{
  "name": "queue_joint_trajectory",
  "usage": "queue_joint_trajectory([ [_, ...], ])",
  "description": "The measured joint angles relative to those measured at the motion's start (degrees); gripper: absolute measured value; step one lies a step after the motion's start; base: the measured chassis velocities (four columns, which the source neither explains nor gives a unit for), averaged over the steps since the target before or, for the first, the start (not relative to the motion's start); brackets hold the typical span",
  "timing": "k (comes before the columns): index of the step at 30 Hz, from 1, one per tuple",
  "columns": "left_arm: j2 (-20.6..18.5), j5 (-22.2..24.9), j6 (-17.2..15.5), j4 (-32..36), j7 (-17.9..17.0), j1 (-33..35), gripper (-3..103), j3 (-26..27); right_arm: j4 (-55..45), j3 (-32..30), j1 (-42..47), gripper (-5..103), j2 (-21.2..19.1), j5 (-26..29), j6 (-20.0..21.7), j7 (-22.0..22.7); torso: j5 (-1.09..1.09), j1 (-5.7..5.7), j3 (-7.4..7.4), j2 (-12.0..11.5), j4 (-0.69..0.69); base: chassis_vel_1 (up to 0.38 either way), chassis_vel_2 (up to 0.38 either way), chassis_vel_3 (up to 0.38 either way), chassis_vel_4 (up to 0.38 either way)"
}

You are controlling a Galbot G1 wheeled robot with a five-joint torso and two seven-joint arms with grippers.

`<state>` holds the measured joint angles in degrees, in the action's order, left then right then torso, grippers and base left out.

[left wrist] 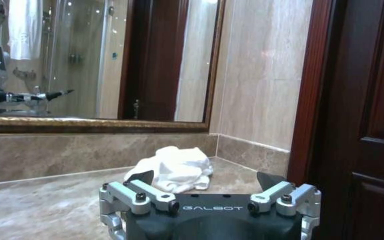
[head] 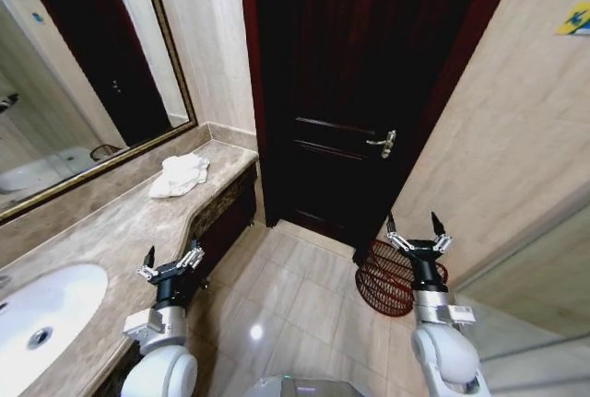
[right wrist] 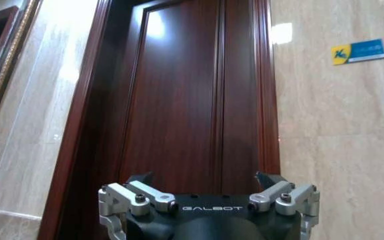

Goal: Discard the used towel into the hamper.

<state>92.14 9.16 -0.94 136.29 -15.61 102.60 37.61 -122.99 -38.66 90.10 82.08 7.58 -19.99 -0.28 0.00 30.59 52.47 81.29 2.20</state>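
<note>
Crumpled white cloth towel [head: 180, 175] lies on polished beige marble countertop [head: 111, 231], near far end by wall corner, below gold-framed mirror [head: 74, 75]; soft folds, bunched heap. Left gripper [head: 171, 262] over counter front edge, well short of towel, jaws spread, empty; wrist view: towel [left wrist: 172, 170] just beyond fingertips [left wrist: 140, 177]. Round open-weave wire hamper, dark reddish-brown [head: 387, 279], on pale glossy floor tiles [head: 295, 296] by dark wood panelled door [head: 350, 93], upright, rim facing up. Right gripper [head: 414, 233] above/before hamper, jaws spread, holding nothing; faces door [right wrist: 192, 100].
</note>
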Motion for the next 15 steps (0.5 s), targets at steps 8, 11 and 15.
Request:
queue_joint_trajectory([
  [8,0.00,0.63,1.46,0.26,0.38,-0.25,100,0.68,0.14,-0.01,0.03,100,0.19,-0.01,-2.63,-0.27,-0.01,0.03,0.01,-0.01,0.00,-0.168,0.157,0.139,-0.146],
  [11,0.00,1.31,1.62,0.70,0.44,-0.26,100,1.41,0.27,-0.20,-0.04,100,0.22,0.10,-3.41,-0.30,0.00,0.00,0.01,-0.01,0.01,-0.023,0.031,0.008,-0.008],
  [15,0.00,2.00,1.40,1.35,0.47,-0.05,100,1.87,0.31,-0.26,-0.16,100,0.38,0.66,-4.41,-0.25,0.00,-0.07,-0.02,0.02,0.00,0.011,-0.027,-0.019,0.013],
])
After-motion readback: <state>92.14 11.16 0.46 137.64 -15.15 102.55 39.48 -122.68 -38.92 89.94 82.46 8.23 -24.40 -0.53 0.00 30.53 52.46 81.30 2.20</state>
